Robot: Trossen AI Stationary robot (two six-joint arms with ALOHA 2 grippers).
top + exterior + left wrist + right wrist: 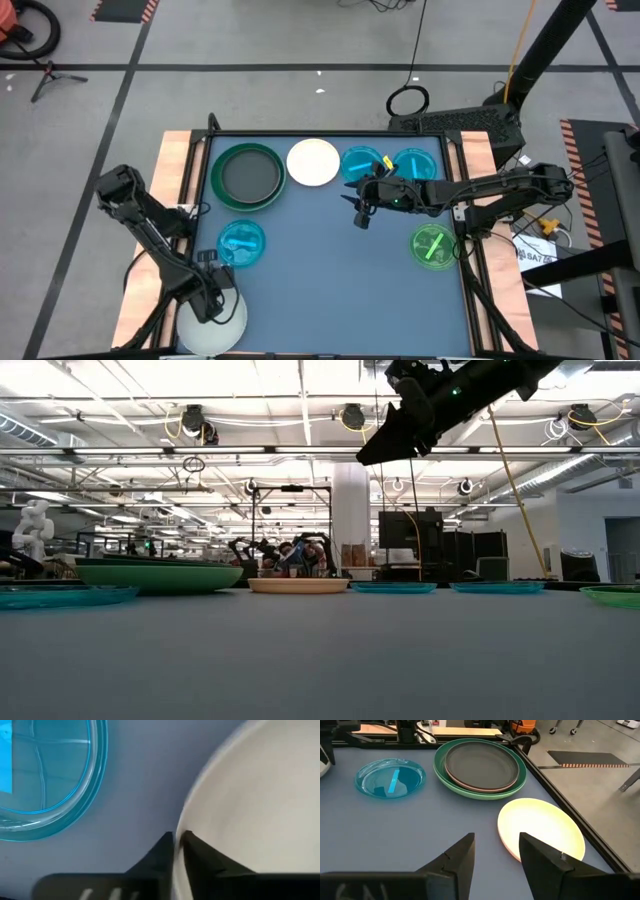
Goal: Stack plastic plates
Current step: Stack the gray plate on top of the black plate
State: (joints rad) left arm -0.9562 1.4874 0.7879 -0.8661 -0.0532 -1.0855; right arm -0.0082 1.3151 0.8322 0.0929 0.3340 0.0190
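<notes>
The left gripper [212, 303] is at the near left corner of the table, its fingers [197, 852] pinched shut on the rim of a white plate [212, 322] (one finger on each face of the rim). Just beyond lies a translucent cyan plate [241, 244]. The right gripper [363, 210] hangs above the table's middle with its jaws apart, holding nothing. Along the far edge sit a green plate [249, 176] with a dark grey plate [481, 766] nested in it, a cream plate [313, 163], and two more cyan plates [361, 164]. A bright green plate [433, 246] lies at the right.
</notes>
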